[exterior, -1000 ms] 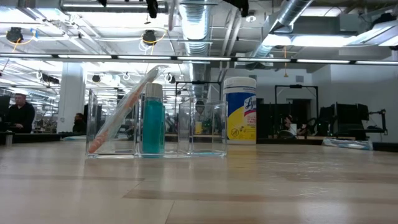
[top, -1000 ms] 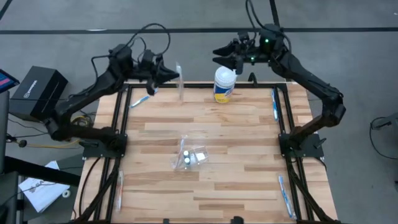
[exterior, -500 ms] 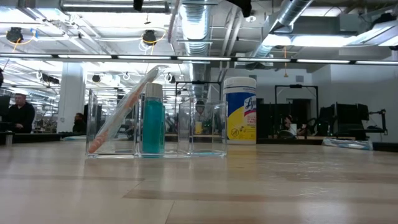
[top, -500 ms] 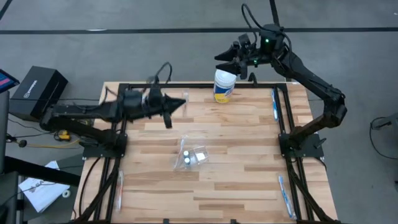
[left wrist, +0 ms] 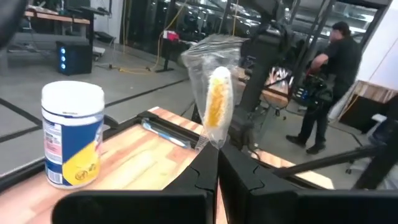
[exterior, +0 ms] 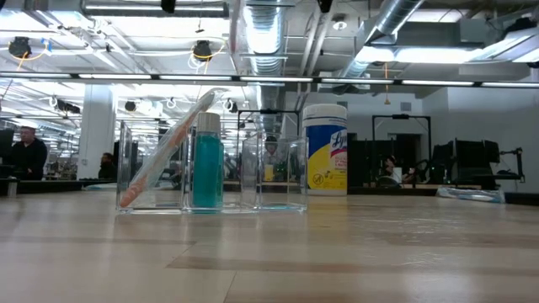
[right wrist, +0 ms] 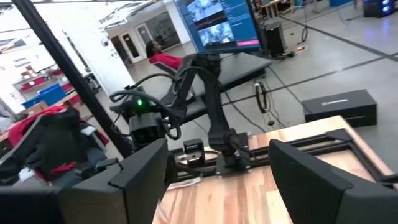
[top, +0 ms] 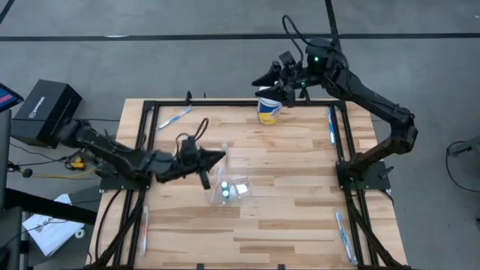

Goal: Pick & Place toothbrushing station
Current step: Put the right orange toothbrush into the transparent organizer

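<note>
My left gripper (top: 216, 158) is shut on a clear-wrapped toothbrush with a yellow head (left wrist: 217, 102), just left of the clear organizer (top: 231, 188) at mid-table. In the low view the organizer (exterior: 210, 168) holds an orange wrapped toothbrush (exterior: 160, 164), leaning in its left compartment, and a teal bottle (exterior: 206, 164). My right gripper (top: 274, 84) is open and empty, above the white and yellow wipes canister (top: 270, 109) at the far edge. My left gripper pinches the lower end of the clear wrapper (left wrist: 208, 144) between its two shut fingers (left wrist: 199, 177). The fingers lie about level and point toward the table's right. The wrapped toothbrush sticks out past the fingertips, lifted clear of the table.
Blue wrapped toothbrushes lie on the table's frame at the far left (top: 174, 118), the far right (top: 331, 124), the near right (top: 343, 236) and the near left (top: 144, 225). Bare wood (top: 300, 195) lies right of the organizer. People stand in the room behind.
My left gripper has carried the wrapped toothbrush from the table's far left edge toward the near edge and down, to just left of the organizer. My right gripper has shifted a little toward the near edge, over the canister.
</note>
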